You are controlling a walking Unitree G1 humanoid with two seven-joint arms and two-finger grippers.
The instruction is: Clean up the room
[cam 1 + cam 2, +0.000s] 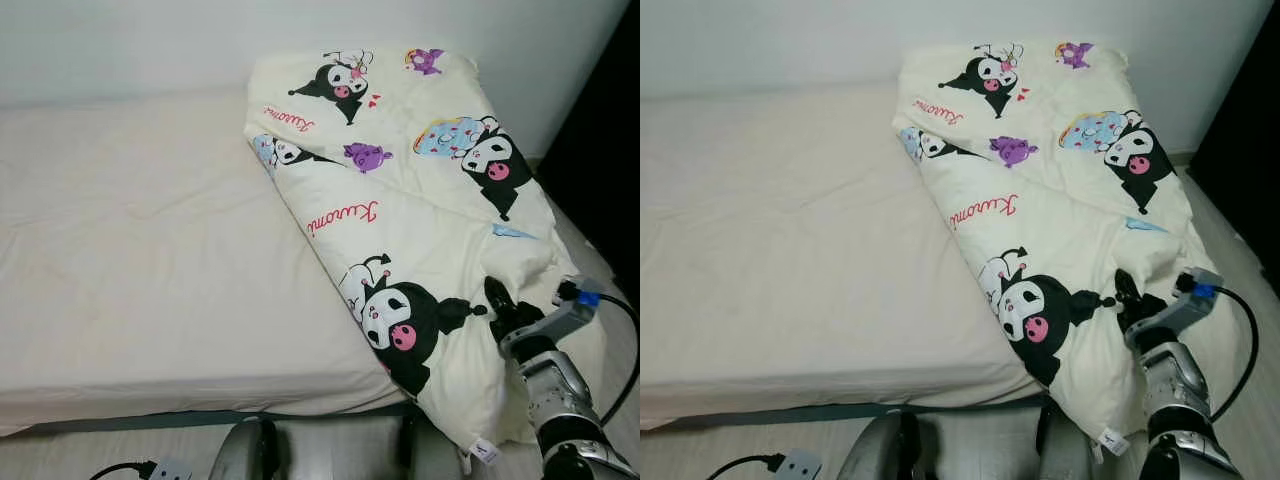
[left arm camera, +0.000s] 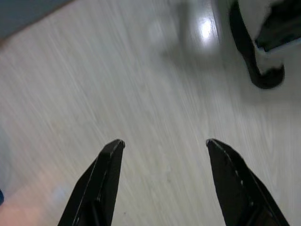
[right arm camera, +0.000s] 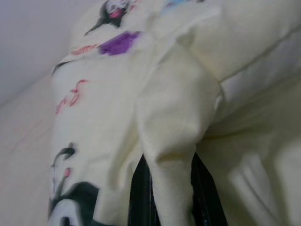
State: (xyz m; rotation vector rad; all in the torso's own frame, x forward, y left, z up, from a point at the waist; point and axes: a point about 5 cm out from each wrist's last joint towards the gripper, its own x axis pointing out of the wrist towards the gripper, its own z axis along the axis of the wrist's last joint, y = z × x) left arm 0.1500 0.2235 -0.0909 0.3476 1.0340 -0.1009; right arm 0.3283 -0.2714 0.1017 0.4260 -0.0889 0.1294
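Observation:
A cream duvet [image 1: 420, 190] printed with black cartoon characters lies folded along the right side of the bed [image 1: 150, 250], its near corner hanging over the bed's front edge. My right gripper [image 1: 497, 300] is at the duvet's near right edge, shut on a fold of the duvet [image 3: 174, 117]; the cloth rises between the two black fingers [image 3: 139, 193]. My left gripper [image 2: 162, 143] hangs low over the pale wood floor [image 2: 141, 84], open with nothing between its fingers.
A white wall runs behind the bed. A dark doorway or cabinet [image 1: 600, 150] stands at the far right. A black cable [image 2: 249, 52] lies on the floor near the left gripper. The bed's left part is bare sheet.

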